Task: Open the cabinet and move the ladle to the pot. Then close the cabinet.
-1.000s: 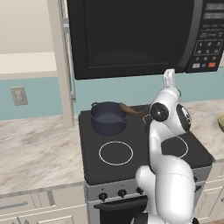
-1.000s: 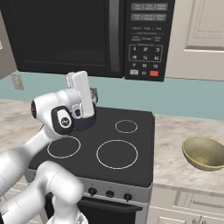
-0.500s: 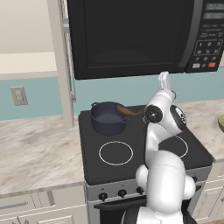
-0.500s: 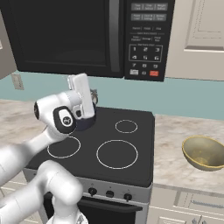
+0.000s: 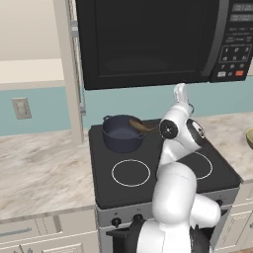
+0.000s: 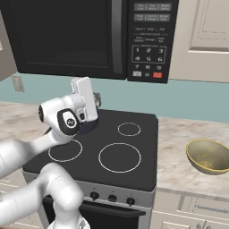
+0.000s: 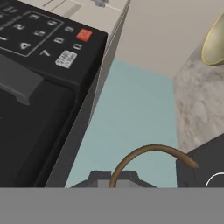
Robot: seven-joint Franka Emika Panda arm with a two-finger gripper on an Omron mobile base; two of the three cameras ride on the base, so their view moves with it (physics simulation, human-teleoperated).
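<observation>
One thin brown ladle with a curved handle [image 5: 143,126] lies over the rim of the small round dark blue-grey pot [image 5: 121,136], which stands on the back left ring of the black glass stove [image 5: 148,192]. Its bowl end is at the pot's mouth and its handle runs out toward the arm. It looks light and stiff, but the slim, smooth, arched handle would likely twist or slide in a flat pinch. The better hold is on the straighter stretch near the handle's end, leaving the bowl free to drop into the pot. The pot looks heavy enough to stay put when the ladle settles. In the hand view the gripper [image 7: 111,178] has its jaws pressed almost together. The brown handle [image 7: 144,151] arches straight out from between the tips, so it appears to be pinching the ladle's handle end, though the contact itself is hidden at the bottom edge. The tall beige cabinet [image 5: 63,74], with its silver bar handle [image 5: 79,74], stands left of the stove beside the black microwave [image 5: 148,39], apparently not yet closed.
</observation>
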